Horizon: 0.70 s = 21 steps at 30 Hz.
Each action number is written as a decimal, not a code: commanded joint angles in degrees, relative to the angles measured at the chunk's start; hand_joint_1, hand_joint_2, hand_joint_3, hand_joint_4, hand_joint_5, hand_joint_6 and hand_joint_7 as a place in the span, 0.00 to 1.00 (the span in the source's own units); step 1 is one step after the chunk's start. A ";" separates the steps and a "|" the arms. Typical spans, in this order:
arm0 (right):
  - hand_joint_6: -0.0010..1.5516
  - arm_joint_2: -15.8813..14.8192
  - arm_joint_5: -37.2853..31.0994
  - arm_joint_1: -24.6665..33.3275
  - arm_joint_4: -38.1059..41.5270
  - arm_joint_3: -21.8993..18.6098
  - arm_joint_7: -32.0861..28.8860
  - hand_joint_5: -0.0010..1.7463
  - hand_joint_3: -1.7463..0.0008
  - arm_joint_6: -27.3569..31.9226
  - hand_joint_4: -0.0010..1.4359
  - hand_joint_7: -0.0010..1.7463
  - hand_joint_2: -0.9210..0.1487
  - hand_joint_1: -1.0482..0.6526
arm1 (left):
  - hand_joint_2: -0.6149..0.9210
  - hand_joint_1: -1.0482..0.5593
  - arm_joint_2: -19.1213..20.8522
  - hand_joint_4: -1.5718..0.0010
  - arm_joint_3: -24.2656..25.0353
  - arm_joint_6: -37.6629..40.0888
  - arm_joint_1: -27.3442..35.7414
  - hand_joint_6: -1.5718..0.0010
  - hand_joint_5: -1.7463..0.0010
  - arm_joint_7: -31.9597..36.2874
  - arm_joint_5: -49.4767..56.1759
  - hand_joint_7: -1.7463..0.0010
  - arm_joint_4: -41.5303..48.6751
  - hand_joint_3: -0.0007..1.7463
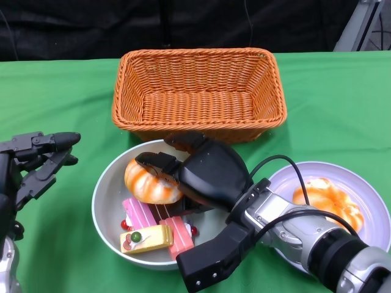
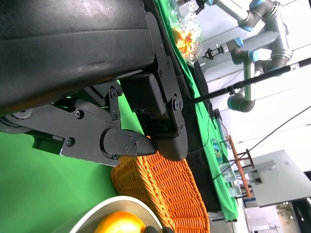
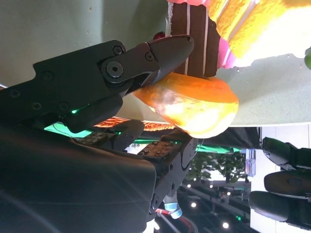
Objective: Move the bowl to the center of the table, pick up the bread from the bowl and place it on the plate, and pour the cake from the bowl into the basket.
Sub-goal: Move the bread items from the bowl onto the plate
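1. In the head view, the bowl [image 1: 104,210] is sitting on the green counter [image 1: 55,110] just in front of the orange wicker basket [image 1: 198,91]. The right hand [image 1: 183,171] is reaching into the bowl from the lower right, and its fingers [image 1: 156,163] are curling over the top of the orange-striped bread [image 1: 146,183]. Beside the bread, cake slices [image 1: 156,229] are lying in the bowl: pink ones and a yellow one with a green topping. To the right, a plate [image 1: 372,195] is carrying another orange bread [image 1: 327,198]. The left hand [image 1: 36,162] is hovering over the counter to the left of the bowl, fingers partly open and holding nothing.

2. In the right wrist view, the right hand [image 3: 160,92] is still open around the bread [image 3: 194,104]: one finger [image 3: 160,53] is on one side while others are on the opposite side. A chocolate-layered cake slice [image 3: 194,39] is lying right beside the bread.

3. In the left wrist view, the left hand's fingers [image 2: 124,143] are partly open over the green counter [image 2: 39,184], gripping nothing. The basket [image 2: 165,189] is lying beyond them, with the bowl's rim [image 2: 97,216] and the bread [image 2: 121,223] showing at the edge.
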 commanded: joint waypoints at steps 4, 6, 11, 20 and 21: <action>0.38 1.23 0.13 -2.37 4.09 0.60 -2.26 0.03 1.00 0.29 0.44 0.02 0.04 0.27 | 1.00 0.59 1.38 0.48 2.34 1.48 -1.42 0.21 0.43 1.85 -2.04 0.99 0.04 0.21; 0.42 1.50 0.17 -2.64 5.06 0.82 -2.93 0.04 0.99 0.03 0.48 0.02 0.01 0.33 | 1.00 0.60 1.15 0.47 2.67 1.72 -1.55 0.21 0.45 1.61 -2.53 0.99 0.00 0.21; 0.50 1.92 1.03 -3.09 6.92 0.72 -3.76 0.08 0.98 -2.03 0.63 0.04 0.01 0.43 | 1.00 0.60 1.34 0.45 2.53 1.75 -1.56 0.20 0.47 1.90 -1.85 0.99 0.07 0.20; 0.76 1.82 1.38 -4.64 9.95 0.93 -9.37 0.71 1.00 -4.63 0.55 0.03 0.05 0.46 | 1.00 0.59 1.20 0.44 2.51 1.59 -1.33 0.20 0.49 1.79 -1.91 0.99 -0.13 0.19; 0.76 1.68 1.42 -4.81 10.13 0.98 -9.86 0.73 1.00 -5.02 0.54 0.04 0.06 0.46 | 1.00 0.59 1.20 0.44 2.50 1.49 -1.32 0.21 0.49 1.81 -1.87 0.99 -0.08 0.19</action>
